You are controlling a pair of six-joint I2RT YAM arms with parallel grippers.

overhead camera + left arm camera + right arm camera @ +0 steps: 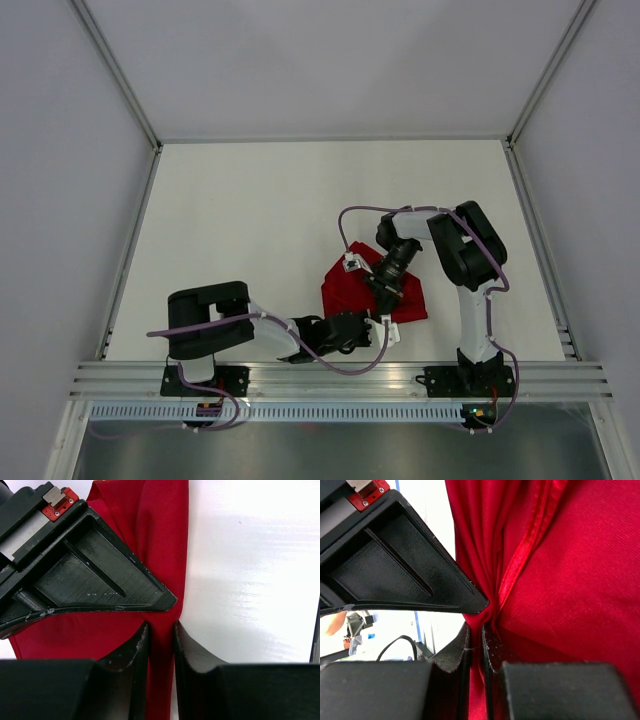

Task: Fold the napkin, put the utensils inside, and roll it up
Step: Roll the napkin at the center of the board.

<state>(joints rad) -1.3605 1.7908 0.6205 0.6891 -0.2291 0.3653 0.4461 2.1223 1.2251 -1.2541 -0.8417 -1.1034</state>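
While the napkin (410, 300) lies bunched at the worktop's (250, 220) five o'clock, left hand (161, 635) and right hand (481, 636) both pinch it tight; folding looks unfinished, utensils unseen.

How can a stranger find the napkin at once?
On the white table, look near the front edge, slightly right of the middle. The napkin is a crumpled bright red cloth, pinched by the left gripper and the right gripper. Nothing else there is cloth.

White table (250, 220), smooth and glossy, carries a red napkin (340, 295), bunched and creased, right of centre near the front edge.
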